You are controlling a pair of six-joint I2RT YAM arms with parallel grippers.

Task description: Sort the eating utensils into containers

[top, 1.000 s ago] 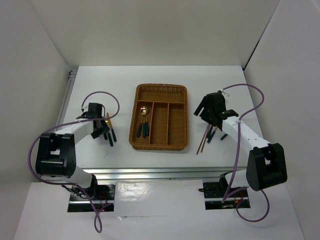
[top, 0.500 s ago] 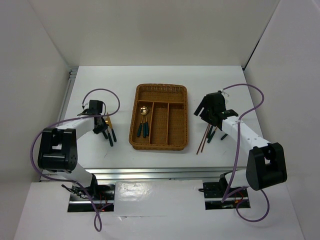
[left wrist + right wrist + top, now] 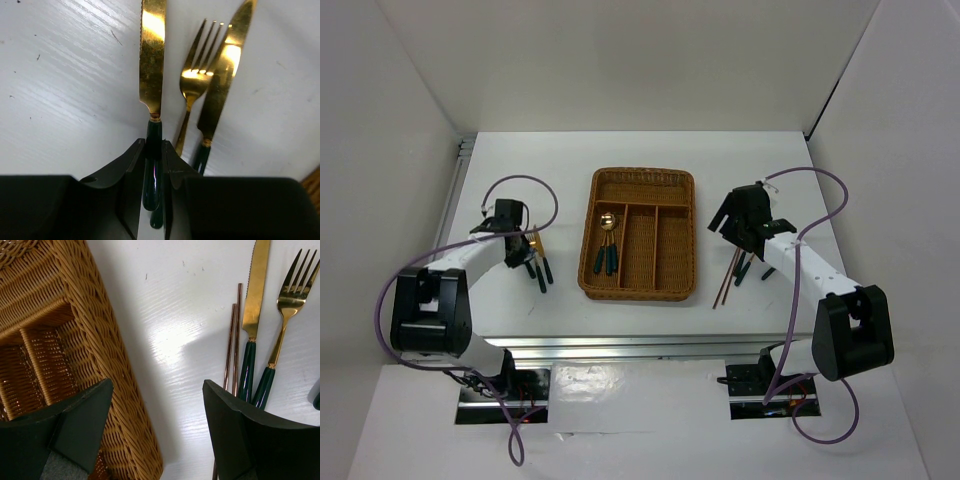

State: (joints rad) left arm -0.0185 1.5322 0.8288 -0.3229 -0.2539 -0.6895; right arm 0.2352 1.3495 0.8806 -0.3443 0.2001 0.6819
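White surface (image 3: 60, 90) below, my left pincer (image 3: 154, 150) clamps a knife (image 3: 152, 60) by its handle, my right pincer (image 3: 156, 395) gapes empty; a crooked lift could drag the neighbouring fork (image 3: 195, 75).

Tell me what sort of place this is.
Likely a robot lab test cell: plain white wall panels enclose a white table, a black-and-white left arm and right arm are mounted at its near edge, and a brown woven wicker cutlery tray sits staged mid-table.

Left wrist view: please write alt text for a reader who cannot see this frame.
The left pincer is closed on the dark teal handle of a gold-bladed knife held just above the white table. Just to its right lie a gold fork and a second knife, also with dark handles.
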